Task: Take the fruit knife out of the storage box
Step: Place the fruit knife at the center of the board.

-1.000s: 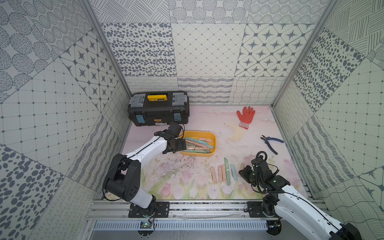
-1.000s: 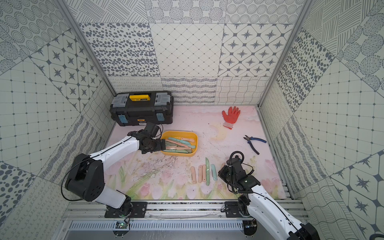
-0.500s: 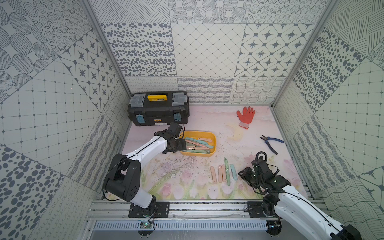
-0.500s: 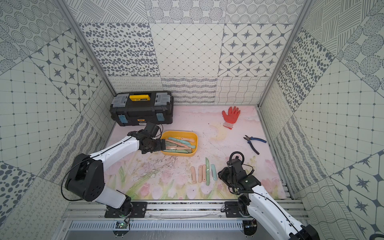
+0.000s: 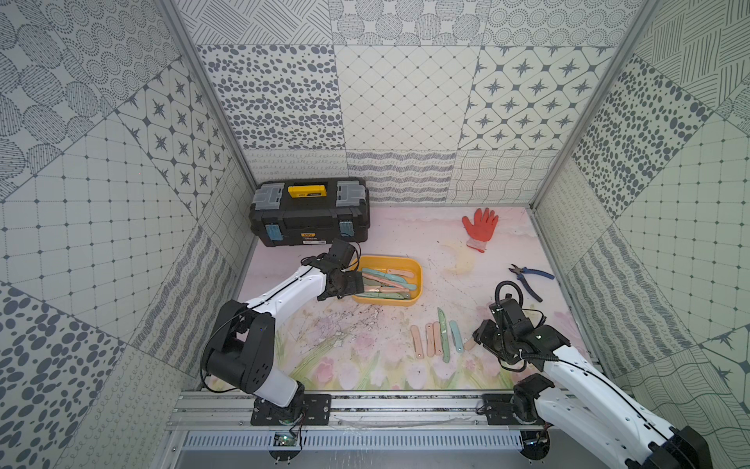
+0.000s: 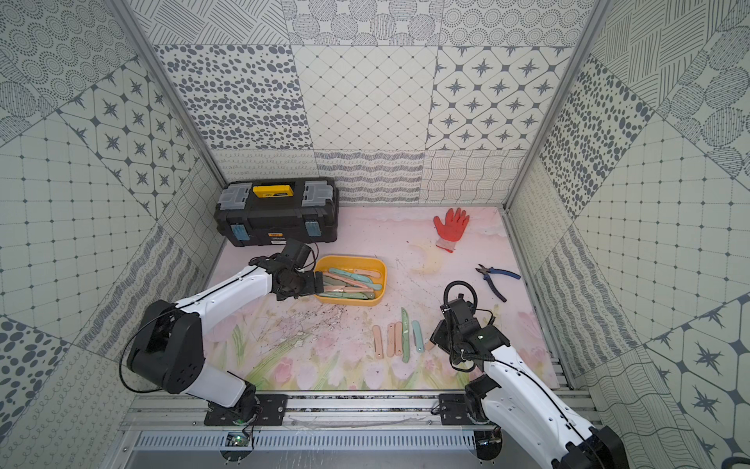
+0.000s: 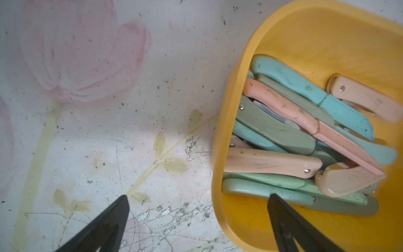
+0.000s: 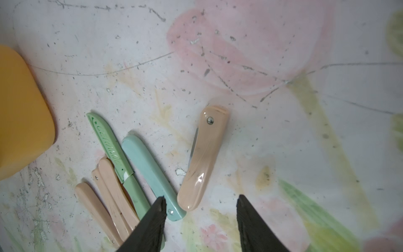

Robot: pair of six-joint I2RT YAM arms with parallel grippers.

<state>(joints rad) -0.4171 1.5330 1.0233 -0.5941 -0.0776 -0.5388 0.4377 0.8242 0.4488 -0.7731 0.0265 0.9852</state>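
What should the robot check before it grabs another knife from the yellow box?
1. Open left gripper: ok.
2. It is lined up on a knife: not ok; it straddles the rim of the yellow box, one finger inside, one outside.
3. Box holds a pile of knives: ok.
4. Empty right gripper: ok; the peach knife lies flat below it, unpinched.
5. Right arm clear of the box: ok, it is away beside the row of knives.

Patterned grey-white walls (image 5: 406,101) enclose a scuffed, floral-printed floor (image 5: 365,353).
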